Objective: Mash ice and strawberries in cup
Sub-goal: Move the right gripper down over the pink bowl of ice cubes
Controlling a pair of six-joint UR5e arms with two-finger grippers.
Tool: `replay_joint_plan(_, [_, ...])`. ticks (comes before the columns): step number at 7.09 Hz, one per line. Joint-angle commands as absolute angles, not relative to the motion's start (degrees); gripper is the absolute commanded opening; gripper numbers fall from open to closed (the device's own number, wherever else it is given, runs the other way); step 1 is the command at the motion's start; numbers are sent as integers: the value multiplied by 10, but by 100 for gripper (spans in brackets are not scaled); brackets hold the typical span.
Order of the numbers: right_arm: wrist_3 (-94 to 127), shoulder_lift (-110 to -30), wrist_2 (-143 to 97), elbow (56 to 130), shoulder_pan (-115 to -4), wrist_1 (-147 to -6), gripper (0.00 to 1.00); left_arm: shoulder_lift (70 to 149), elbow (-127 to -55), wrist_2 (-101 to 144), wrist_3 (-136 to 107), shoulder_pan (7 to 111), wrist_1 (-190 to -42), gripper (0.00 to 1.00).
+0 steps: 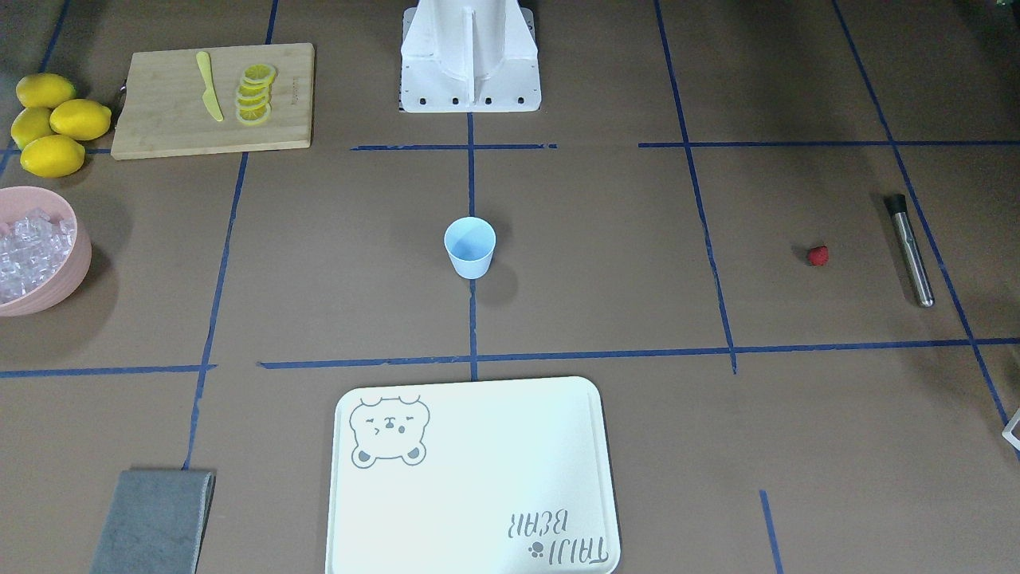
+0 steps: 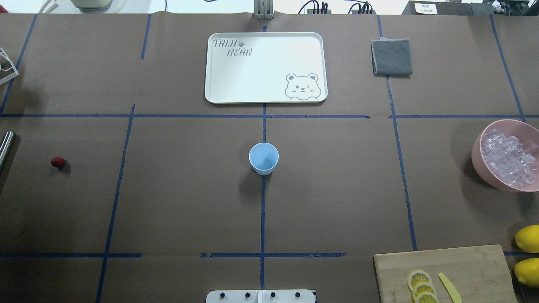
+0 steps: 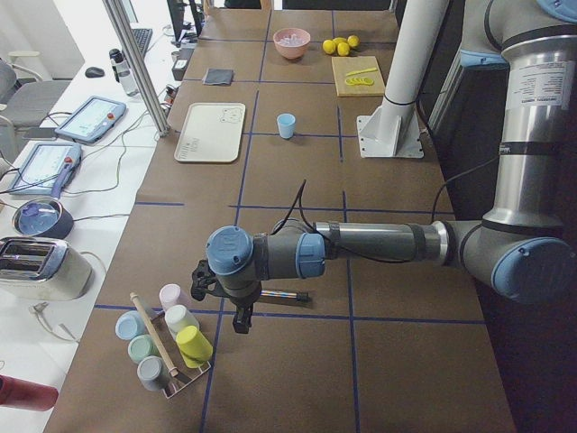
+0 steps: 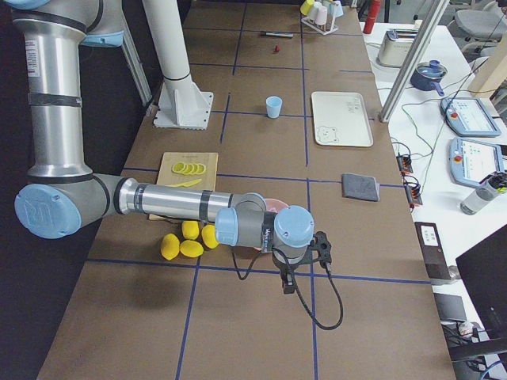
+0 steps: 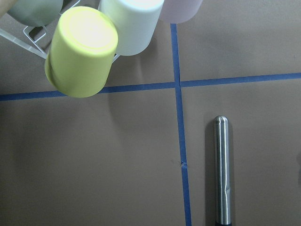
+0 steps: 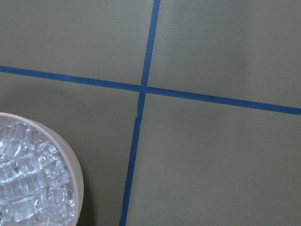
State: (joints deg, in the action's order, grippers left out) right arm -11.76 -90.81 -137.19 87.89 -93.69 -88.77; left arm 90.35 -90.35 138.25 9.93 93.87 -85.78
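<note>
The light blue cup [image 1: 469, 247] [image 2: 263, 158] stands upright at the table's middle, and nothing shows inside it. A red strawberry [image 1: 817, 255] [image 2: 57, 162] lies alone on the robot's left side. The ice [image 1: 28, 251] [image 2: 507, 158] [image 6: 28, 183] fills a pink bowl [image 1: 68, 275] on the robot's right side. My left gripper [image 3: 242, 320] hangs over the table's left end, far from the cup. My right gripper [image 4: 287, 285] hovers beyond the bowl at the right end. Both grippers show only in the side views, and both are open.
A metal muddler [image 1: 911, 249] [image 5: 222, 174] lies near the strawberry. A rack of coloured cups [image 5: 82, 49] stands at the left end. A white tray [image 2: 265, 67], a grey cloth [image 2: 391, 57], a cutting board [image 1: 211, 100] with lemon slices and a knife, and whole lemons [image 1: 52, 123] are also on the table.
</note>
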Motion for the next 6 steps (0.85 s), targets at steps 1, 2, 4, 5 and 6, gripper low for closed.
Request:
replay_joint_plan(1, [-115,-906,-1371,883,-937,-887,100,904,-904,1382,99,939,-858,100])
replay_joint_plan(2, [-113,-905,-1371,888,-937,-887,100,904,-904,1383,99,939,-858,100])
replay_joint_plan(4, [-113,-904,-1370,892,-937,-887,100,904,-904,1383,99,939,-859,100])
replay_joint_plan(5, [-108,-907,-1370,907,-937,-887,100,904,-907,1383,99,939,-858,100])
replay_joint_plan(6, [-99,-907,-1369,920,-936,-887,100,904,-907,1383,99,939,-858,100])
